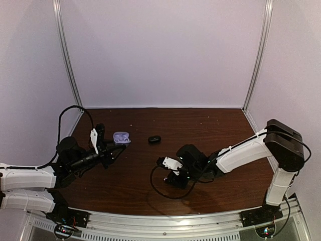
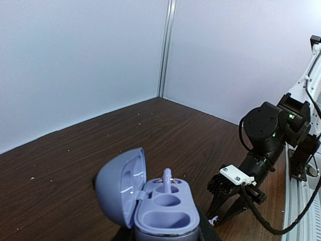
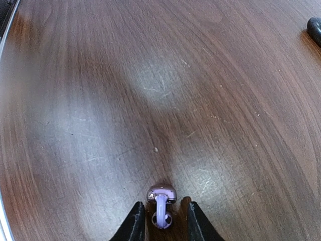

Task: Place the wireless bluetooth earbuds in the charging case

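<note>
— Two robot arms are working over a brown table (image 1: pixel 210 125), with pale walls standing around it. How far along is the job?

— Roughly halfway, I am judging. The left gripper (image 1: pixel 118 145) is pinching the case (image 2: pixel 165 213) at its base, fingers drawn in tight on it, towards the left of the table. The lid (image 2: pixel 118 188) is standing open to one side. One earbud (image 2: pixel 167 176) is already sitting in the far hollow, its stem poking upward, so it may not be fully seated. The hollow nearer the camera is showing empty.

— And the second earbud (image 3: pixel 160 193)?

— It is lying on the bare table, well apart from the case, down by the right arm. The right gripper (image 3: pixel 163 211) is straddling it, fingers narrow, one on each side of the stem. A sliver of gap is showing on either side, so it is not looking clamped yet.

— What is remaining, then?

— Closing on that earbud, lifting it, carrying it across to the case and lowering it into the empty hollow.

— Is anything getting in the way?

— One small dark oval thing (image 1: pixel 154 139) is lying on the table just right of the case, close to the likely path between the two grippers. I cannot tell what it is. The right arm's black cable (image 1: pixel 156 188) is looping over the table beside its wrist. The upright stem of the seated earbud is standing clear of the empty hollow.
</note>
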Robot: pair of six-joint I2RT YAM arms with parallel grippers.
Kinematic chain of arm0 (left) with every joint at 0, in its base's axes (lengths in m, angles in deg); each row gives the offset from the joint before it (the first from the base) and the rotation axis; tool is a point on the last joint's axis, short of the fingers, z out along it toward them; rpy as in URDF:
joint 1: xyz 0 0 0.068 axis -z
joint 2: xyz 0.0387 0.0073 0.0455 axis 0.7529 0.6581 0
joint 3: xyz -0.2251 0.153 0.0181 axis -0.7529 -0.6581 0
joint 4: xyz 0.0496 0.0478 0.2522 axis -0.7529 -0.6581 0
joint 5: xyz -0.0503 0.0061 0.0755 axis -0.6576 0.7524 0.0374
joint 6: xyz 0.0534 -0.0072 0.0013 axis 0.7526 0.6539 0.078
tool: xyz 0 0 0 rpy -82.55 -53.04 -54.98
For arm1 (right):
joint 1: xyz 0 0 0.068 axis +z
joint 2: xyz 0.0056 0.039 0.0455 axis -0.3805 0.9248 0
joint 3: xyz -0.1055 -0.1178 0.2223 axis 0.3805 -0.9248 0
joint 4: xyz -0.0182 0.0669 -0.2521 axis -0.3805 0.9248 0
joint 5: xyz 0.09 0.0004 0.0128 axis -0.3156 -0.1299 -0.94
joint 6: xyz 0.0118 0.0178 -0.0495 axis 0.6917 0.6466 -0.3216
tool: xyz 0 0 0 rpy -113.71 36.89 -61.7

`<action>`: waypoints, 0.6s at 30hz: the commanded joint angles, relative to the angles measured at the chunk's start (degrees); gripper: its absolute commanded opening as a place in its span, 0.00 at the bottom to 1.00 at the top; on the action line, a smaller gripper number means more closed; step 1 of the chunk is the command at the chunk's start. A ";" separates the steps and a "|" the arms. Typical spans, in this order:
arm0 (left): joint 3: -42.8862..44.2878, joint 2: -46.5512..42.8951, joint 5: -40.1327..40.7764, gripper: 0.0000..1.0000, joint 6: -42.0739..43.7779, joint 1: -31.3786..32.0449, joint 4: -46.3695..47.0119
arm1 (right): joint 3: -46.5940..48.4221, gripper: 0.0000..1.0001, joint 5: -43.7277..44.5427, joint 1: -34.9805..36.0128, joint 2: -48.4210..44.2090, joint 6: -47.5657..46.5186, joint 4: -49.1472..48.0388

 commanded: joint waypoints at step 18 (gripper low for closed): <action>-0.50 0.02 -1.27 0.00 1.09 0.37 4.81 | 1.33 0.00 -0.42 -0.24 -1.32 -1.00 0.66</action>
